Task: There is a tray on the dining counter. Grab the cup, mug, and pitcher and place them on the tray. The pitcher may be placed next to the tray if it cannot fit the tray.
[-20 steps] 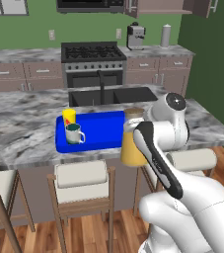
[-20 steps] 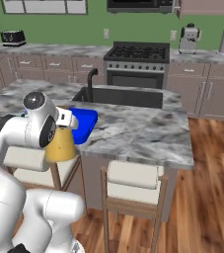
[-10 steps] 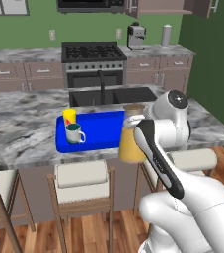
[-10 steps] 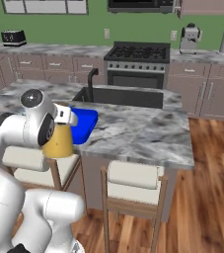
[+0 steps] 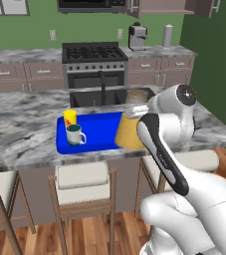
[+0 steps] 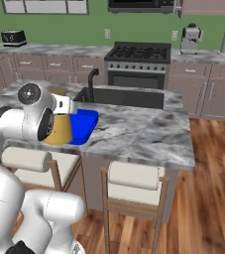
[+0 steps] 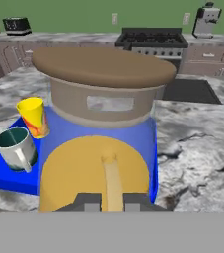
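Hand view: gripper (image 7: 109, 203) grips the pitcher (image 7: 101, 133) over the tray (image 7: 150, 148) (cup (image 7: 33, 116) and mug (image 7: 16, 148) inside).

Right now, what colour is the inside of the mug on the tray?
Dark teal inside the mug, on the blue tray; clearest in the hand view.

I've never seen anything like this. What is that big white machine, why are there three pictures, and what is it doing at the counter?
It is a rendered kitchen with a white robot arm. Two pictures come from cameras behind the arm, left and right; the third looks along its hand. On the dining counter lies a blue tray carrying a yellow cup and a mug. The gripper is shut on the pitcher, a glass carafe of orange liquid, at the tray's right end.
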